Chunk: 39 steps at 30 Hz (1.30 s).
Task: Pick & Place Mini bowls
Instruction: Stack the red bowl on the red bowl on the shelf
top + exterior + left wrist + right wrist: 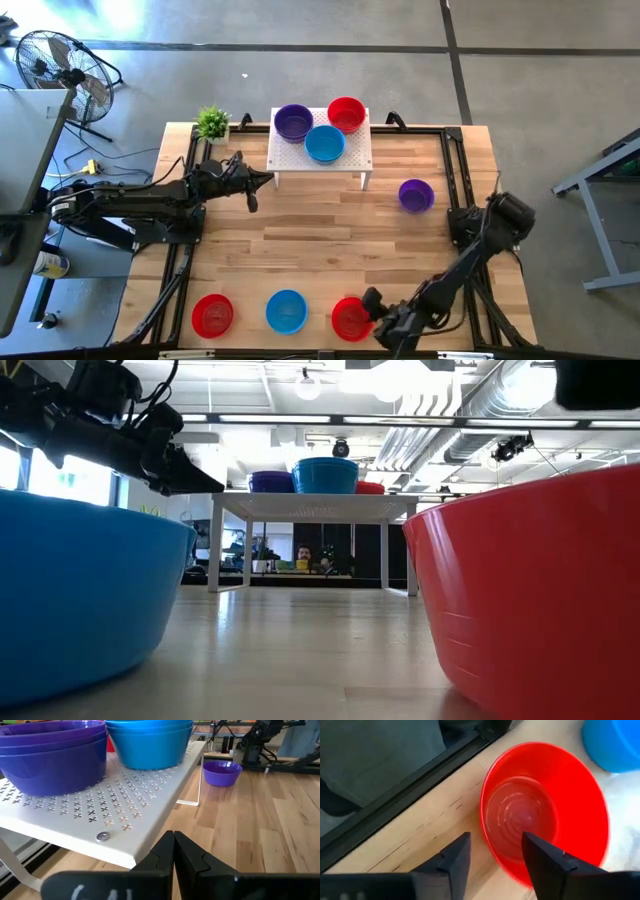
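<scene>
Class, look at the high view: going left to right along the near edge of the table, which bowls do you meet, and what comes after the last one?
Red bowl → blue bowl → second red bowl → right gripper, open beside that bowl.

Mini bowls, all upright and round. On the white stand (pixel 350 160) at the table's far edge: a purple stack (pixel 293 122), a blue stack (pixel 325 144) and a red bowl (pixel 346 114), set close together. A single purple bowl (pixel 416 195) stands alone on the table (pixel 320 240), to the right of the stand. Along the near edge, in a row and apart from one another: a left red bowl (pixel 212 315), a blue bowl (pixel 286 311) and a right red bowl (pixel 351 318), all empty.
</scene>
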Available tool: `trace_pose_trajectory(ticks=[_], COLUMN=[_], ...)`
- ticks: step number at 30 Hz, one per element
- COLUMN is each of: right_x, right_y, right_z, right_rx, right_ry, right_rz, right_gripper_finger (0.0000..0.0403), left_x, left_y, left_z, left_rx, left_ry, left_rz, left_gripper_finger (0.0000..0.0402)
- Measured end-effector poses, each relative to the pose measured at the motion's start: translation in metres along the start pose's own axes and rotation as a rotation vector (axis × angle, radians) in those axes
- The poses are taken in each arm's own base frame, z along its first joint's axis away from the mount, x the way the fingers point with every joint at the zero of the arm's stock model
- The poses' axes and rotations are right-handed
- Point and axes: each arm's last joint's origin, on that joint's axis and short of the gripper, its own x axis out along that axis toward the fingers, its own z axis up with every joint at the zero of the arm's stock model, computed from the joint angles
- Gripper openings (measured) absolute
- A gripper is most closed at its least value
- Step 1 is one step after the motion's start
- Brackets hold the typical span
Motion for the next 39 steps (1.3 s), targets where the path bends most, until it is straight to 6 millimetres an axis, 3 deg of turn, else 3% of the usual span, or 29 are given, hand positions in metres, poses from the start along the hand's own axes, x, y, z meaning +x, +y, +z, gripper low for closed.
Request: trace_pose_trajectory(ticks=[4,11,15,22,25,32,39], right_x=[0.008,0.012,0.007,-0.03,-0.037,-0.034,-0.044], right_y=[-0.007,-0.019,-0.024,-0.048,-0.061,-0.084,-0.1], right_z=[0.0,-0.003,-0.007,-0.016,-0.033,-0.081,-0.095], right_rx=[-0.035,-0.042,-0.027,0.128,0.223,0.38,0.465], right_ry=[0.01,0.019,0.066,0.179,0.228,0.289,0.275], right_rz=[0.038,0.09,0.061,-0.052,-0.099,-0.154,-0.236], right_gripper_finger=[0.012,0.0009,0.0014,0.0004,0.0003,0.0002,0.004], left_x=[0.0,0.0,0.0,0.0,0.0,0.0,0.0], left_y=[0.0,0.0,0.0,0.0,0.0,0.0,0.0], left_z=[-0.001,-0.002,-0.002,-0.003,-0.003,-0.003,-0.002], left_rx=[0.0,0.0,0.0,0.0,0.0,-0.001,-0.001], left_ry=[0.006,0.021,0.021,0.026,0.026,0.026,0.026], left_rz=[0.0,0.0,0.0,0.0,0.0,0.0,0.001], left_gripper_finger=[0.0002,0.0002,0.0002,0.0002,0.0002,0.0002,0.0002])
